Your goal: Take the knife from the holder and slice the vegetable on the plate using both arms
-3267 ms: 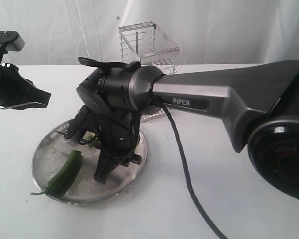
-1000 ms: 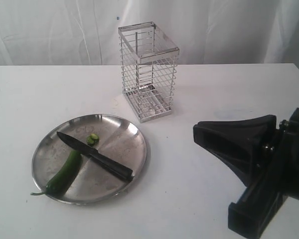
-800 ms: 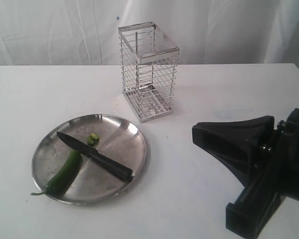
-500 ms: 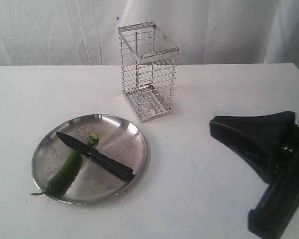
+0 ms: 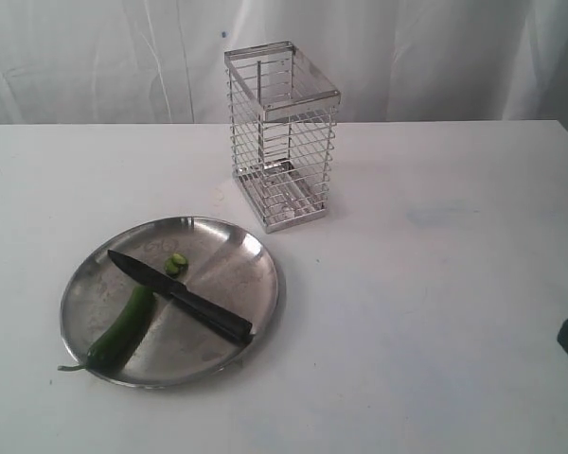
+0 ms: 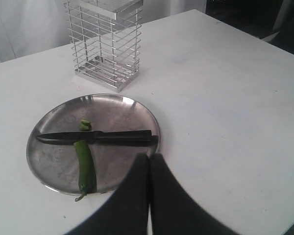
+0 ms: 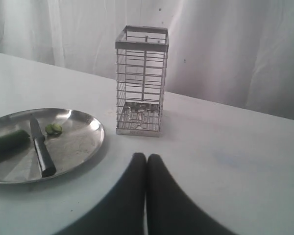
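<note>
Knife [image 5: 180,296] is out of the holder [image 5: 282,132] and lies flat on the plate [image 5: 256,248]. In the exterior view its point aims at the far left rim and its handle reaches the near right rim. The holder stands upright and empty on the desk [image 5: 407,284], behind the plate and apart from it, so I judge the fetching step done.

The vegetable [image 5: 123,326] lies on the plate too. Its blunt cut end is against the blade, or just beside it, and its thin stem pokes out past the rim. On the other side of the blade sit two small pale-green slices [image 5: 176,264], close together. At least one cut has been made, then, yet most of the chili is in one long piece. If the task wants the whole pepper sliced, the larger part of the cutting is left. If a single slice is enough, the work looks finished. The pictures do not settle which.

The left claw [image 6: 149,155] has its fingers pressed together with nothing between them, and it hangs high up, well away from the plate. The right claw [image 7: 146,156] is likewise closed and empty, over bare desk in front of the holder and apart from the plate. Neither claw touches the knife or the vegetable, and neither shows in the exterior view.
</note>
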You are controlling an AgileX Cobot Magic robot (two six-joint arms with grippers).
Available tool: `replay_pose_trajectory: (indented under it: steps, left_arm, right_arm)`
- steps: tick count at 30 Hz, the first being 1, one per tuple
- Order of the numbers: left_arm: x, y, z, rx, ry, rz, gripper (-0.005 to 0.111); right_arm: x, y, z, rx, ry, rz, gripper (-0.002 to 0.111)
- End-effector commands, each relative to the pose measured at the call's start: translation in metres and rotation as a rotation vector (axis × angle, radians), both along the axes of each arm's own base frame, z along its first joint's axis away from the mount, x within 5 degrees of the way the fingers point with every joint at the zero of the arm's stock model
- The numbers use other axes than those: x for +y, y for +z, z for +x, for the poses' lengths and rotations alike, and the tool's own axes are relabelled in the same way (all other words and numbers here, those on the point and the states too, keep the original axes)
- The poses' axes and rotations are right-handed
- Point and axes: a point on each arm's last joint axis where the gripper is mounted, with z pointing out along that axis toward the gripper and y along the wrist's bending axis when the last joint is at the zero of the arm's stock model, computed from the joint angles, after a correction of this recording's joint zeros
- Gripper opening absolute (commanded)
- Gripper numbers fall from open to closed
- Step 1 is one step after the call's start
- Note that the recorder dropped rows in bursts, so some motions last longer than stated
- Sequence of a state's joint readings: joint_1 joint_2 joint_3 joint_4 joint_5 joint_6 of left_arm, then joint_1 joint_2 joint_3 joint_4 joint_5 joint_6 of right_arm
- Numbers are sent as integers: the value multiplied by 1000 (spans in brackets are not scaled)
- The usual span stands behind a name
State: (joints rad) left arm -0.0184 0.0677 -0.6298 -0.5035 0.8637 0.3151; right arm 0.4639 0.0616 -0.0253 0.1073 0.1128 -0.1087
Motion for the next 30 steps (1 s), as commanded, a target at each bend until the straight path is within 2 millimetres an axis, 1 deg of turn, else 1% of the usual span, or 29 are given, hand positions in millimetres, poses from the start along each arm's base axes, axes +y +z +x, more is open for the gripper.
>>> replay_pose_trajectory:
  steps: [1, 3, 22, 24, 26, 30]
  left_arm:
    - [0, -2, -1, 1, -9, -7, 0]
    - [0, -2, -1, 1, -9, -7, 0]
    - [0, -2, -1, 0, -9, -7, 0]
    - [2, -5, 2, -4, 17, 10, 0]
    - [6, -8, 11, -48, 74, 12, 0]
    - [10, -13, 28, -147, 154, -86, 0]
  right_arm:
    - [-3, -8, -3, 21, -23, 55, 0]
    - [-3, -10, -4, 43, -23, 47, 0]
    - [-3, -10, -4, 43, -23, 47, 0]
    - [-3, -10, -4, 43, -23, 47, 0]
    - [-3, -10, -4, 43, -23, 47, 0]
    - [-3, -10, -4, 43, -23, 47, 0]
